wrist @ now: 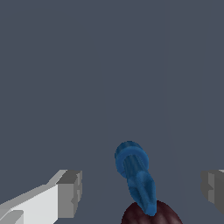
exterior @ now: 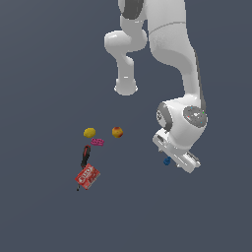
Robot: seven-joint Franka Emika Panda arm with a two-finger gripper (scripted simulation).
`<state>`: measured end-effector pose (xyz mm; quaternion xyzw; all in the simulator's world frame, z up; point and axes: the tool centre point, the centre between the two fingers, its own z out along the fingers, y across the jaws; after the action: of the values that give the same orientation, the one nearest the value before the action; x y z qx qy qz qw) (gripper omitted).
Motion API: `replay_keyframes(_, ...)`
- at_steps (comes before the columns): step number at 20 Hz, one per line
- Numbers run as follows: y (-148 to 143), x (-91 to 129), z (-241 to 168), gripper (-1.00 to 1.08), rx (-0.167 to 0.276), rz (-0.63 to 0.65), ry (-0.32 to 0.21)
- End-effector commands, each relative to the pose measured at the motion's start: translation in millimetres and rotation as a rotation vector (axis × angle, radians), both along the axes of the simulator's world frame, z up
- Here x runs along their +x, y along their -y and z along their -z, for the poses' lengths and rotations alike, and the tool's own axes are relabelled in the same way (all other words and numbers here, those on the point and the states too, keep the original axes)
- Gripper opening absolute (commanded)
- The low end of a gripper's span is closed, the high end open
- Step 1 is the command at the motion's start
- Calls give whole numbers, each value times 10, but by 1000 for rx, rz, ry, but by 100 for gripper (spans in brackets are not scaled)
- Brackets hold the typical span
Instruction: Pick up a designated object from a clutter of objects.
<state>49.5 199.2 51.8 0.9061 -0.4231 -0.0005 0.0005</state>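
The designated object is a small bright blue elongated piece (wrist: 135,175), lying between my two fingertips in the wrist view, one end against a dark maroon ball (wrist: 151,215). My gripper (wrist: 142,188) is open, its fingers (wrist: 70,192) well apart on either side and not touching the piece. In the exterior view the blue piece (exterior: 167,161) peeks out just beside the hand (exterior: 177,152), which hides the fingers. The rest of the clutter of objects lies to the exterior view's left.
A yellow ball (exterior: 89,132), a yellow-red ball (exterior: 117,132), a pink flat piece (exterior: 97,141), a black-red tool (exterior: 85,155) and a red printed box (exterior: 87,176) sit grouped on the dark grey floor. The arm's base (exterior: 126,87) stands behind them.
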Motion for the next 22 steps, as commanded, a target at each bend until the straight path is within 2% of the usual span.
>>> replay_keyframes(1, -4, 5, 74, 100, 0, 0, 1)
replay_keyframes(4, -5, 14, 92, 100, 0, 1, 1)
replay_keyframes(5, -5, 14, 92, -100, 0, 1, 1)
replay_keyframes(22, 75, -5, -10, -100, 0, 1, 1)
